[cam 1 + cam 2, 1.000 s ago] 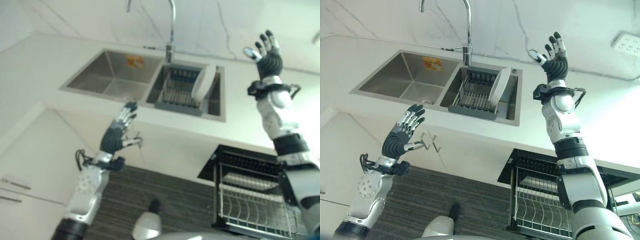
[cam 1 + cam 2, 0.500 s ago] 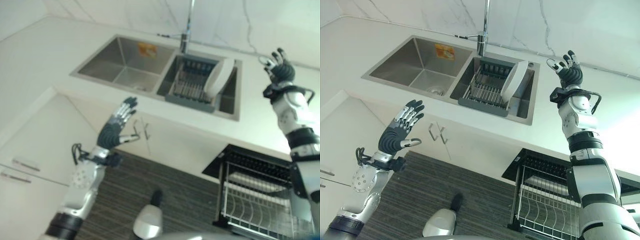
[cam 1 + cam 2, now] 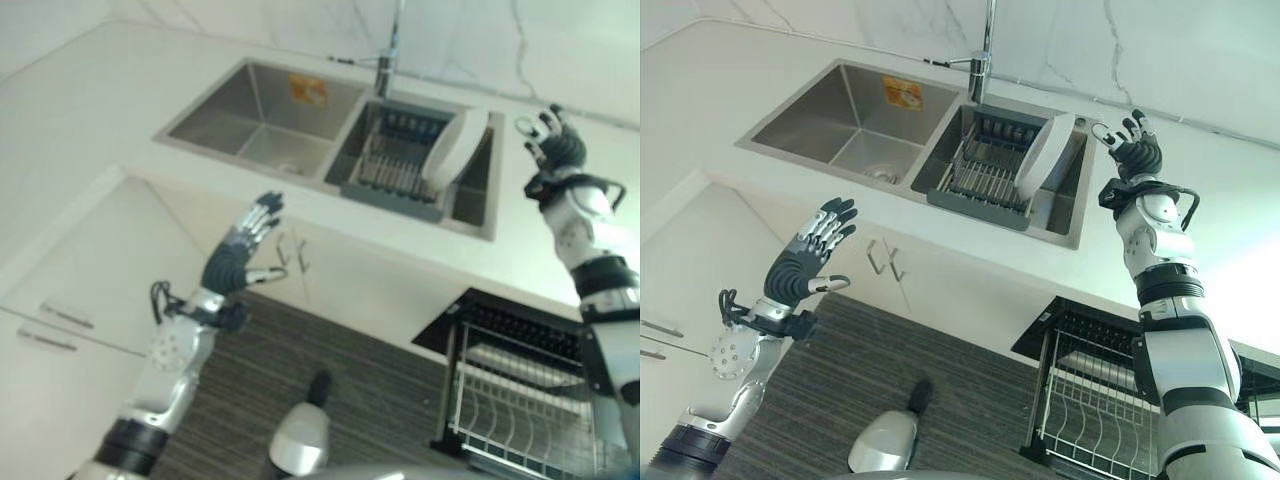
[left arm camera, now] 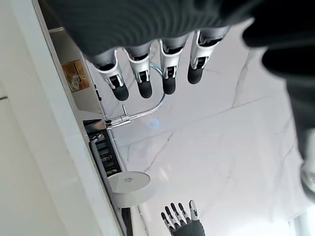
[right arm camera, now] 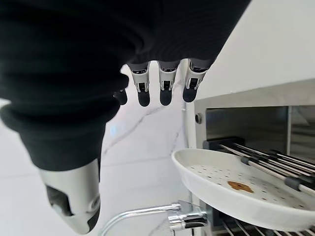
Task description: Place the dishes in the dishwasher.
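A white plate (image 3: 1044,155) leans upright at the right end of the dark dish rack (image 3: 985,172) in the right basin of the steel sink (image 3: 830,125); the right wrist view shows the plate (image 5: 231,189) with a brown speck on it. My right hand (image 3: 1132,152) is raised over the counter just right of the plate, fingers spread, holding nothing. My left hand (image 3: 803,264) hangs open in front of the cabinet below the sink's left basin. The dishwasher's wire rack (image 3: 1095,415) is pulled out at lower right.
A tall faucet (image 3: 985,45) rises behind the sink. White cabinet doors with handles (image 3: 885,268) stand under the counter. Dark striped flooring (image 3: 890,380) lies below. The white counter (image 3: 1230,230) runs on to the right.
The camera has shifted, so the sink sits higher and further right in view. My right hand has come down closer to the plate's right edge. The left hand stays open.
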Robot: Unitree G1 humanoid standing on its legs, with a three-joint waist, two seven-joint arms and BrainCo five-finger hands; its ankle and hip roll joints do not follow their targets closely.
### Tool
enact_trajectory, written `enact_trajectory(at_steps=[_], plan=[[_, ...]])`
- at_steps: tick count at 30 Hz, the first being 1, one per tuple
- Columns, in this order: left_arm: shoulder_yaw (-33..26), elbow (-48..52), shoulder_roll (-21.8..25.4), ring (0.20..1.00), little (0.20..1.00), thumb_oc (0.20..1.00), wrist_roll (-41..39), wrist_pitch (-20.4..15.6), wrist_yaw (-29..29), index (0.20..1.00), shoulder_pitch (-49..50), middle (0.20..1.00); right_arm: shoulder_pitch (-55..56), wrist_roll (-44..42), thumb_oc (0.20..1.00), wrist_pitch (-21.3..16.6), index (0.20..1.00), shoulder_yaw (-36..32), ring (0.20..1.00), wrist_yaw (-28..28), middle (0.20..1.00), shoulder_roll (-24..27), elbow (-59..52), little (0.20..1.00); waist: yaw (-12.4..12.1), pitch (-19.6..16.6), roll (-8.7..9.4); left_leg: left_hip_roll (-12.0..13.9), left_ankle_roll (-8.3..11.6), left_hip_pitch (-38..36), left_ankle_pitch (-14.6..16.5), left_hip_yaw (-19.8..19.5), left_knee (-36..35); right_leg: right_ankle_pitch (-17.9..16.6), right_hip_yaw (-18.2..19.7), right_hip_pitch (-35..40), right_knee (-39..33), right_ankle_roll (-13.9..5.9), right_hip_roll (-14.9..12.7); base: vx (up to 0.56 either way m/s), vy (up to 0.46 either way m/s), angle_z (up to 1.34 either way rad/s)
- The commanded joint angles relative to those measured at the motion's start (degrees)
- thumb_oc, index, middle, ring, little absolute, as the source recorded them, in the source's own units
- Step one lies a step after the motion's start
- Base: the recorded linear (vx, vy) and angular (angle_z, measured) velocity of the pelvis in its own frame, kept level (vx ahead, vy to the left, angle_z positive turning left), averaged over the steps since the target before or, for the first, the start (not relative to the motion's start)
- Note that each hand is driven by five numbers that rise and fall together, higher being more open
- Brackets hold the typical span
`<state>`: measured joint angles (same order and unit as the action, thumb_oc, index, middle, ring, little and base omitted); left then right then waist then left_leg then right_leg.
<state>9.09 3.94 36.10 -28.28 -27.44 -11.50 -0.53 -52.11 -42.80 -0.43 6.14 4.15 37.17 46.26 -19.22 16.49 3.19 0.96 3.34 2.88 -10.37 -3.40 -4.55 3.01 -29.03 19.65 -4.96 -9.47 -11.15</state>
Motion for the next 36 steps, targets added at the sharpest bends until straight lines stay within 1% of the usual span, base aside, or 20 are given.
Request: enact_trajectory(at_steps=[1, 11, 14, 19, 25, 28, 30, 33, 36], plan=[[1.79, 1.97, 1.53, 1.0, 1.0, 1.0, -0.01, -2.92, 0.12, 1.0, -1.91, 1.0, -6.84, -1.36, 1.0, -2.28, 1.0, 3.2, 1.0, -0.26, 1.0, 2.86, -0.59, 1.0, -1.42, -2.59, -2.77, 3.29, 0.11, -4.03, 7.36, -1.0, 1.43, 0.43, 3.76, -8.73, 8.03, 2.24, 0.59, -0.01, -0.018, 0.15], [3.02, 2.59, 3.22, 1.0, 1.0, 1.0, 0.01, -5.51, 0.34, 1.0, -5.69, 1.0, -8.49, -2.22, 1.0, -3.34, 1.0, 3.46, 1.0, 0.54, 1.0, 2.49, 0.17, 1.0, -0.67, 1.56, -3.51, 3.07, -0.34, -1.38, 7.14, -1.87, 2.97, 0.76, 5.27, -11.71, 10.19, 2.59, 0.86, -0.03, -0.022, 0.1], [3.32, 3.33, 3.35, 1.0, 1.0, 1.0, -0.73, -7.18, 0.35, 1.0, -6.9, 1.0, -9.42, -1.53, 1.0, -3.66, 1.0, 3.6, 1.0, 0.63, 1.0, 1.96, 0.62, 1.0, -0.5, 2.78, -3.88, 2.85, -0.48, -0.58, 7.06, -2.02, 3.52, 0.87, 5.66, -12.7, 10.99, 2.71, 0.78, -0.01, 0.003, 0.0], [3.33, 4.36, 3.78, 1.0, 1.0, 1.0, -0.39, -6.64, 0.88, 1.0, -7.89, 1.0, -9.48, -1.42, 1.0, -3.84, 1.0, 3.42, 1.0, 0.7, 1.0, 1.48, 0.17, 1.0, -0.44, 3.66, -3.49, 2.97, -0.64, -0.1, 7.22, -1.79, 4.12, 0.94, 5.87, -13.4, 11.85, 2.78, 0.84, 0.0, -0.006, 0.0], [3.71, 4.53, 4.25, 1.0, 1.0, 1.0, -0.03, -4.97, 0.72, 1.0, -8.44, 1.0, -10.63, -1.51, 1.0, -4.11, 1.0, 3.81, 1.0, 0.61, 1.0, 1.48, -0.41, 1.0, -0.6, 4.94, -3.17, 2.94, -0.83, 0.94, 7.27, -1.76, 4.87, 0.97, 6.06, -14.44, 12.78, 2.84, 0.98, -0.03, -0.018, 0.01], [3.76, 4.46, 4.32, 1.0, 1.0, 1.0, 0.24, -4.88, 0.49, 1.0, -7.87, 1.0, -10.82, -1.41, 1.0, -4.29, 1.0, 3.89, 1.0, 0.65, 1.0, 1.58, -0.75, 1.0, -0.65, 5.42, -3.19, 2.97, -0.87, 1.26, 7.34, -1.61, 5.19, 1.01, 6.13, -14.82, 13.16, 2.88, 0.96, -0.02, -0.004, -0.01], [3.81, 4.37, 4.45, 1.0, 1.0, 1.0, 0.39, -5.62, 0.6, 1.0, -7.13, 1.0, -11.23, -1.05, 1.0, -4.4, 1.0, 4.05, 1.0, 0.71, 1.0, 1.72, -0.87, 1.0, -0.82, 5.69, -3.11, 2.93, -0.9, 1.56, 7.34, -1.59, 5.3, 0.98, 6.09, -14.97, 13.08, 2.96, 1.05, -0.05, -0.009, 0.0], [3.8, 4.38, 4.27, 1.0, 1.0, 1.0, 0.74, -5.78, 0.65, 1.0, -6.64, 1.0, -11.35, -0.34, 1.0, -4.21, 1.0, 4.24, 1.0, 0.61, 1.0, 1.71, -1.26, 1.0, -0.85, 5.75, -2.93, 3.0, -0.87, 1.54, 7.4, -1.44, 5.42, 0.91, 6.16, -15.03, 13.11, 3.0, 1.15, 0.0, 0.0, 0.0], [3.93, 4.56, 4.05, 1.0, 1.0, 1.0, 1.24, -5.12, 0.88, 1.0, -6.61, 1.0, -11.57, 0.19, 1.0, -3.58, 1.0, 3.99, 1.0, 0.76, 1.0, 1.66, -1.5, 1.0, -0.82, 5.83, -2.7, 3.14, -0.88, 1.31, 7.4, -1.32, 5.42, 0.84, 6.32, -14.97, 13.24, 3.03, 1.27, 0.0, 0.0, 0.0]])
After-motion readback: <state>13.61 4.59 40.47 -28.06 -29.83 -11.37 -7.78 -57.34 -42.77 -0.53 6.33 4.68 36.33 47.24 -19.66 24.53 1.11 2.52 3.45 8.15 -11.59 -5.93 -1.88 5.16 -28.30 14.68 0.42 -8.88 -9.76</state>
